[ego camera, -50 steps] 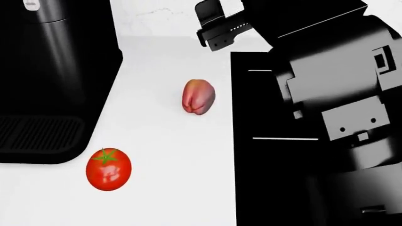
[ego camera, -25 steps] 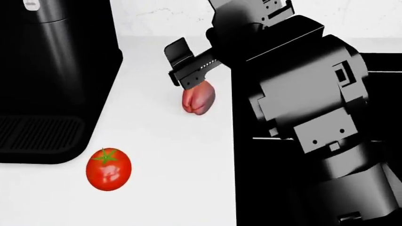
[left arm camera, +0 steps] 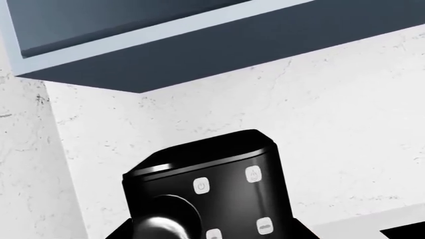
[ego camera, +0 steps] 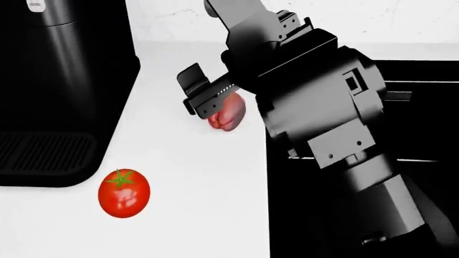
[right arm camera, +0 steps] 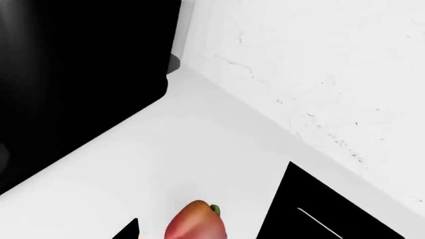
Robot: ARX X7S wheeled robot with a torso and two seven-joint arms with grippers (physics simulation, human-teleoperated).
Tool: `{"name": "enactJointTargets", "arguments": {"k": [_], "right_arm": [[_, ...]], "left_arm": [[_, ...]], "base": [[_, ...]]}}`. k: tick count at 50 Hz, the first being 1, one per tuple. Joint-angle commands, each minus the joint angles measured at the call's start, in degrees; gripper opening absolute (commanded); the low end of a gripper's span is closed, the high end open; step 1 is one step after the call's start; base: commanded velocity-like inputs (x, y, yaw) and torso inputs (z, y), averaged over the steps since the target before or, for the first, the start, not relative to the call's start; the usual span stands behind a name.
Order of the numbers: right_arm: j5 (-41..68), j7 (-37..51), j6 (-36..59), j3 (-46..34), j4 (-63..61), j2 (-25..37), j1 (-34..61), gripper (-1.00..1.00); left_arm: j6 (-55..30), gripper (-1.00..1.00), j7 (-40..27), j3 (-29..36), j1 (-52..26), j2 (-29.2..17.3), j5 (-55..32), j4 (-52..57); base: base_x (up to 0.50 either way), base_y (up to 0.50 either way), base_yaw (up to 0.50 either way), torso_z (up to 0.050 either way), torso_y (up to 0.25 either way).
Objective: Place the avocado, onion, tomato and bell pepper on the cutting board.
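The pinkish-red lobed bell pepper [ego camera: 229, 115] lies on the white counter beside the black cooktop. My right gripper [ego camera: 206, 95] is open, low over the pepper's left side and covering its top. In the right wrist view the bell pepper [right arm camera: 196, 224] fills the lower edge, with one dark fingertip [right arm camera: 130, 230] just beside it. The glossy red tomato [ego camera: 123, 192] with its green cap sits alone near the counter's front left. The avocado, onion and cutting board are out of view. My left gripper shows only its dark fingertips, at the lower edge of the left wrist view.
A tall black coffee machine [ego camera: 61, 91] stands at the left with its drip tray toward the tomato. The black cooktop [ego camera: 301, 215] runs along the right. The left wrist view faces the coffee machine [left arm camera: 212, 194] under a wall cabinet [left arm camera: 166, 45].
My right arm has swung left and down from over the cooktop, bringing its gripper onto the bell pepper. The pepper and tomato have not moved.
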Motion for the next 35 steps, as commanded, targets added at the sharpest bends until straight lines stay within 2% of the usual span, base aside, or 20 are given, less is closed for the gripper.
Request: {"name": "enactJointTargets", "arguments": {"k": [1, 20, 35], "right_arm": [[-1.0, -2.1, -5.9, -2.0, 10.2, -3.2, 1.5, 1.0], [-0.3, -1.2, -18.8, -2.7, 28.3, -7.7, 2.4, 1.0], [21.2, 3.7, -27.6, -19.0, 37.9, -7.9, 3.2, 1.0]], "left_arm": [[1.3, 1.0, 0.2, 0.9, 0.4, -0.4, 0.1, -0.2], [2.0, 1.0, -0.8, 0.3, 1.9, -1.6, -1.7, 0.6], [1.8, 1.0, -2.5, -0.2, 1.4, -1.9, -4.2, -0.1]], "base": [[0.0, 0.0, 0.0, 0.0, 0.0], [0.0, 0.0, 0.0, 0.0, 0.0], [0.0, 0.0, 0.0, 0.0, 0.0]]}}
